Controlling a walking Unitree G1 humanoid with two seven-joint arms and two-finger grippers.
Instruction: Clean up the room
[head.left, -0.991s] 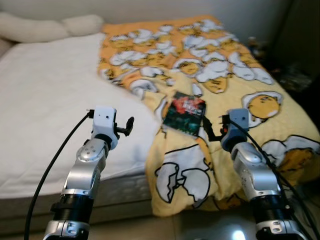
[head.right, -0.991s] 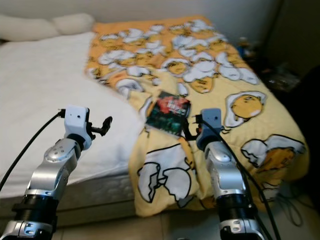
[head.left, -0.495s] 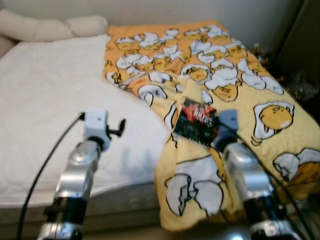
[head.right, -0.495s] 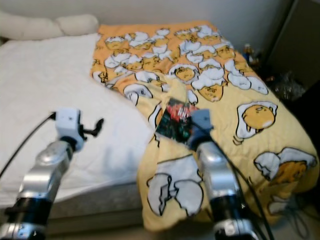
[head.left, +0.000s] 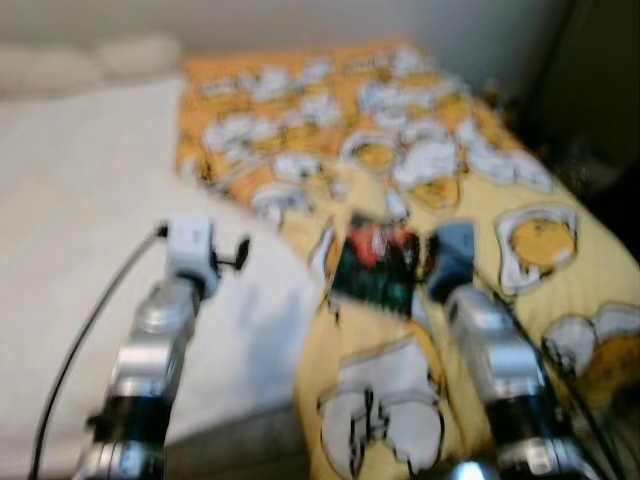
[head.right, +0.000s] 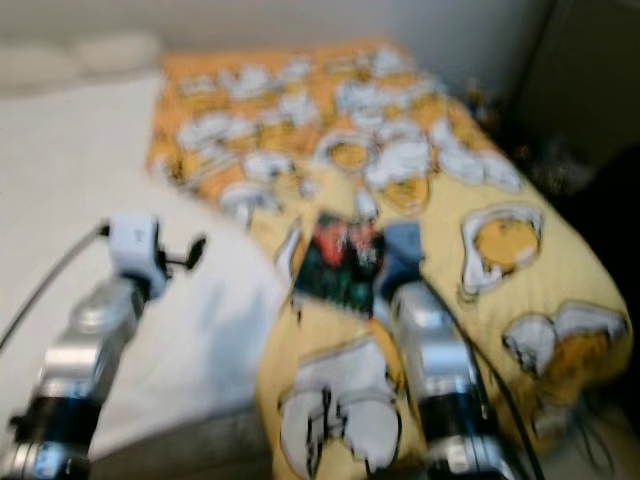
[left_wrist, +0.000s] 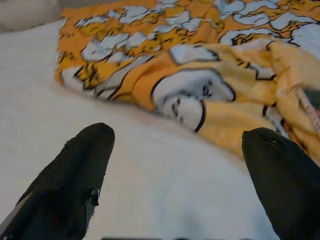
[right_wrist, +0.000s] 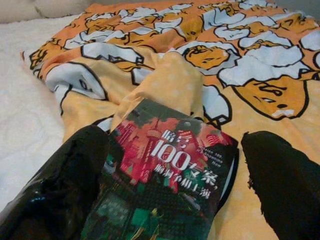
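Right wrist view is showing the right end effector (right_wrist: 175, 190) with its two black fingers (right_wrist: 60, 190) spread wide apart, straddling a dark book (right_wrist: 165, 185) with a red and green cover that is lying on the yellow egg-print blanket (right_wrist: 260, 100). Neither finger appears to be pressing the cover yet. In the blurred left eye view the book (head.left: 378, 265) is sitting near the middle of the bed, just to the right of where the blanket's folded edge is meeting the white sheet (head.left: 70, 200), with the right arm reaching toward its near right corner. The left end effector (left_wrist: 175, 170) is hovering over the white sheet to the left, fingers (left_wrist: 70, 185) parted and empty. The head views are smeared, so the camera seems to be moving. The risk from here, as I judge it, is closing on loose blanket together with the book: the fabric is bunching up behind the far edge, and a grip that catches a fold could drag the cover off the bed or let the flat book slide out.
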